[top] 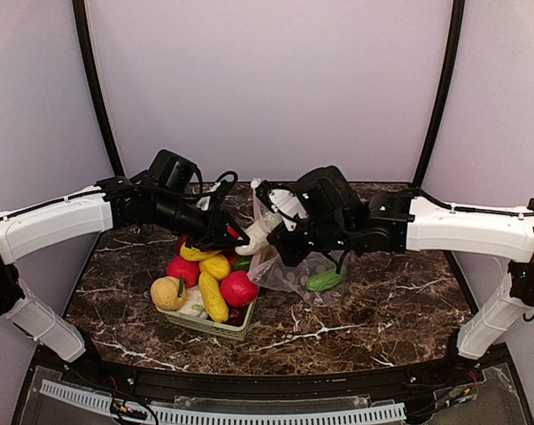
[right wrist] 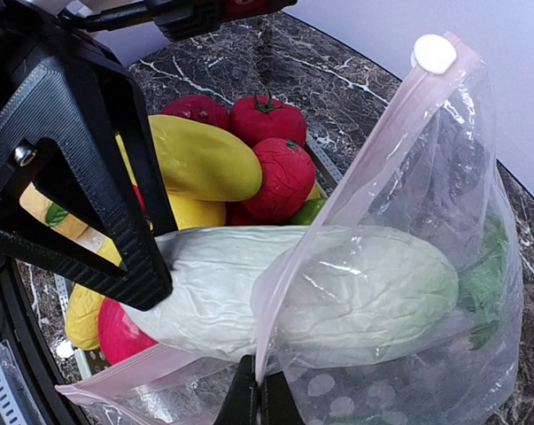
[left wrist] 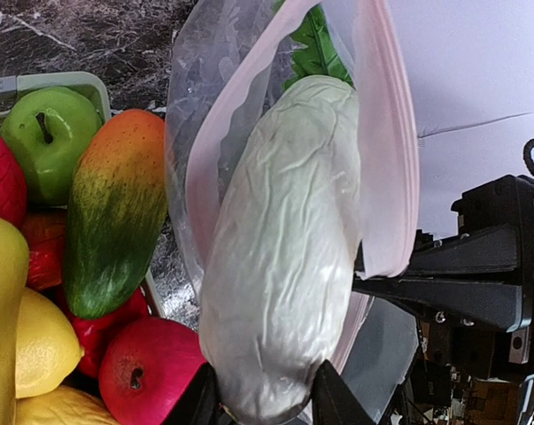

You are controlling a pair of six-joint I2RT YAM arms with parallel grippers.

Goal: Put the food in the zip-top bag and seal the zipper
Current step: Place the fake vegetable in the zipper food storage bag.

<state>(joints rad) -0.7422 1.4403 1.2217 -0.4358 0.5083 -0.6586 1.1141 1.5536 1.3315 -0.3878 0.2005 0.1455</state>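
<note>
One piece of the food, a long white toy cabbage point(left wrist: 280, 257), is held at its base by my left gripper point(left wrist: 265, 398). Its leafy end pokes through the mouth of the clear dotted zip-top bag point(right wrist: 444, 177). My right gripper point(right wrist: 259, 390) is shut on the bag's pink zipper point(right wrist: 355, 177) edge and holds the mouth up and open. The white slider tab point(right wrist: 434, 53) sits at the top end of the strip. A green piece point(top: 324, 282) lies inside the bag. More food fills the pale green basket point(top: 215, 329): a red apple point(top: 238, 289), a mango point(left wrist: 116, 208), a green apple point(left wrist: 47, 137).
The basket stands on the dark marble table point(top: 382, 310), just left of the bag. Both arms meet above the table's middle, wrists close together. A lemon point(left wrist: 41, 341) and other red and yellow pieces crowd the basket beneath my left gripper.
</note>
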